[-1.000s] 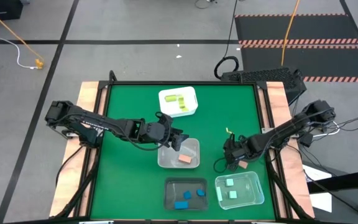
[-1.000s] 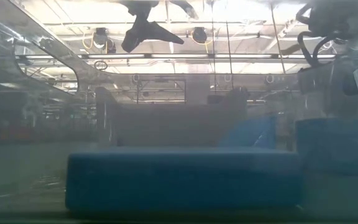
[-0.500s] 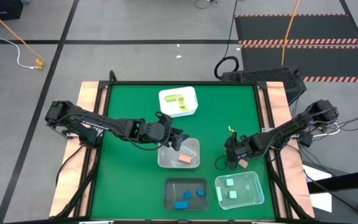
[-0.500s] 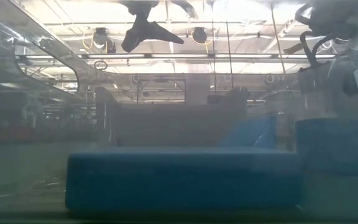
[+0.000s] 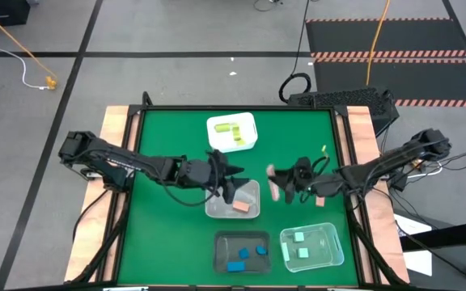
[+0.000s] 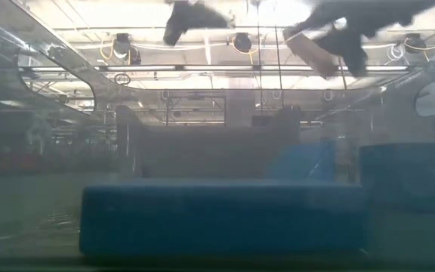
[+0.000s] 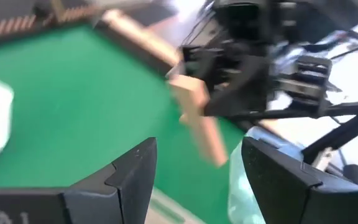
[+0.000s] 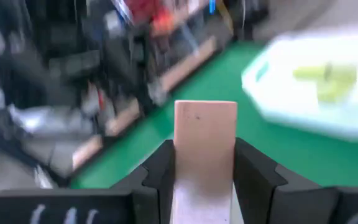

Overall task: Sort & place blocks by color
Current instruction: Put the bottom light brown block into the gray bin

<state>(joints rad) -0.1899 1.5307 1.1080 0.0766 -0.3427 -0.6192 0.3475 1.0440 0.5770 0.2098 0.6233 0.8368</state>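
While the left gripper (image 5: 231,181) is hanging open-jawed over a tub (image 5: 252,192), the right gripper (image 5: 284,183) is clamping a tan block (image 8: 205,152) aloft.

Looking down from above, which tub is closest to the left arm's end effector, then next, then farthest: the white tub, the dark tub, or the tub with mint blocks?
From the left end effector:
1. White tub, toward the table's far side, closest.
2. Dark tub, at the near edge, next, and clearly farther than the white one.
3. Tub with mint blocks, near edge on the right arm's side, farthest.
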